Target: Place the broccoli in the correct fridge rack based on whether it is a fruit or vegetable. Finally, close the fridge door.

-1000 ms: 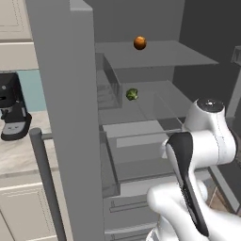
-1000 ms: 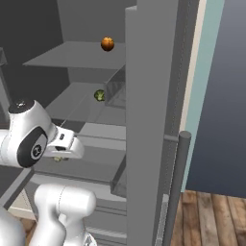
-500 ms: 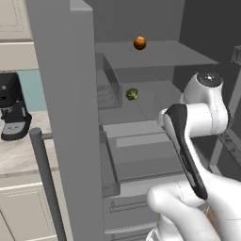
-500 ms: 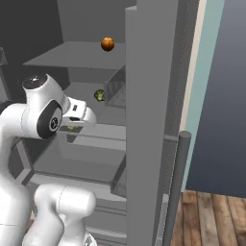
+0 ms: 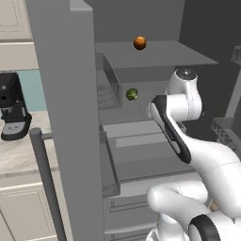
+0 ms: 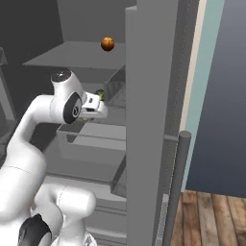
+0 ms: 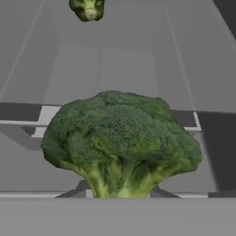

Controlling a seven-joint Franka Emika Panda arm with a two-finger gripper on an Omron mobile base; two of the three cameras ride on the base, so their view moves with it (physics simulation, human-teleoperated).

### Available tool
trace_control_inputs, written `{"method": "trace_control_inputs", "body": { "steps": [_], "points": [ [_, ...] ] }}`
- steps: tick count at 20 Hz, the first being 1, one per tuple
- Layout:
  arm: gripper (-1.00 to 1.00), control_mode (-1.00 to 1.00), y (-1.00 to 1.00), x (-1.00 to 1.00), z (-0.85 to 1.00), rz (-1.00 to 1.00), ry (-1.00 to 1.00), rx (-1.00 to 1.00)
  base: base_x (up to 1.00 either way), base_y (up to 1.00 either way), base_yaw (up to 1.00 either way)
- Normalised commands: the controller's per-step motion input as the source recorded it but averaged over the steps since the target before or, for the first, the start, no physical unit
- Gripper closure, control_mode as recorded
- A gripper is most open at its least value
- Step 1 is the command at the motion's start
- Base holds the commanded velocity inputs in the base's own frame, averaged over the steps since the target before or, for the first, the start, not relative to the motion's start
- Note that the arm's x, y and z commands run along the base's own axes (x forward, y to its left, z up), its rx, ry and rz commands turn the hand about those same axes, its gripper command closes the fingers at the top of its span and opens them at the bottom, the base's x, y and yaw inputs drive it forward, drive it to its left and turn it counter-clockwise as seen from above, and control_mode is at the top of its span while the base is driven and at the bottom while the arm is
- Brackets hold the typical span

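The broccoli (image 7: 122,138), dark green with a pale stem, hangs close in front of the hand camera and hides the fingertips. My gripper (image 6: 91,111) is shut on it just in front of the middle fridge rack (image 5: 146,104), at about that shelf's height. A small green vegetable (image 5: 132,94) lies on that rack and is also seen as a small green vegetable (image 7: 87,8) beyond the broccoli. On the upper rack (image 5: 160,51) sits a small orange fruit (image 5: 140,43). My own arm hides the hand in the left base view.
The open fridge door (image 5: 70,122) stands close on the left, with its handle bar (image 5: 44,183) in front. A grey drawer (image 5: 141,146) lies under the racks. A coffee machine (image 5: 12,110) stands on the left counter. Wire bins (image 5: 226,127) hang at right.
My arm has swung up and in toward the fridge, carrying the broccoli from drawer height to the level of the middle rack. The fruit and the vegetable on the racks stayed put.
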Motion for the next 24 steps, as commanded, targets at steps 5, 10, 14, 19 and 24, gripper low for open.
{"method": "trace_control_inputs", "body": {
  "steps": [5, 10, 14, 19, 24],
  "points": [
    [1.00, -1.00, -0.01, 0.66, -0.53, 0.00, -0.08, 0.00, 0.00, 0.00, 0.00],
    [1.00, -1.00, -0.02, 0.58, -0.21, 0.00, -0.03, 0.00, 0.00, 0.00, 0.00],
    [1.00, -1.00, -0.05, 0.51, -0.26, 0.00, -0.01, 0.00, 0.00, 0.00, 0.00],
    [1.00, -1.00, -0.06, 0.46, -0.18, 0.00, -0.01, 0.00, 0.00, 0.00, 0.00],
    [1.00, -1.00, -0.09, 0.52, -0.13, 0.00, 0.00, 0.00, 0.00, 0.00, 0.00]
  ]
}}
